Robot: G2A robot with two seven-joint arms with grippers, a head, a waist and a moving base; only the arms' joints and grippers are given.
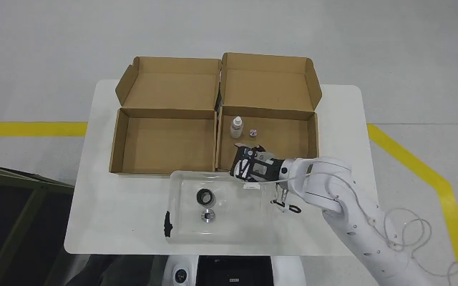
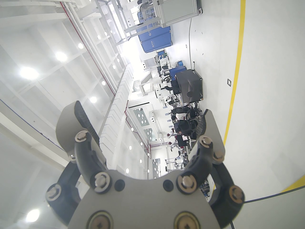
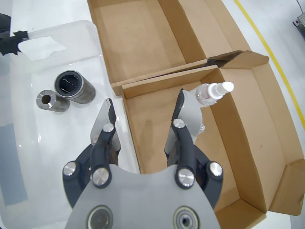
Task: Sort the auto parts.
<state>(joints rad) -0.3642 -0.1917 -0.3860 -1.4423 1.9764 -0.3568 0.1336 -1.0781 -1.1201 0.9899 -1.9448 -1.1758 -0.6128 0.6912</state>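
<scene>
Over the near wall of the right-hand cardboard box (image 3: 226,132): right gripper (image 3: 145,100), fingers spread wide, holding nothing. Just past one fingertip, inside that box, a white spray bottle (image 3: 212,91) (standing upright). Out beyond the other finger, in the clear tub (image 3: 71,24), a dark metal cylinder (image 3: 75,89) beside a small steel cylinder (image 3: 51,101). Left gripper (image 2: 143,110) aimed at the room, fingers likewise apart, empty.

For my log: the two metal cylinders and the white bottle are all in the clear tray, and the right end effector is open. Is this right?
Not quite. The white bottle is in a cardboard box, not the clear tray; the right wrist view shows it. The rest holds.
</scene>
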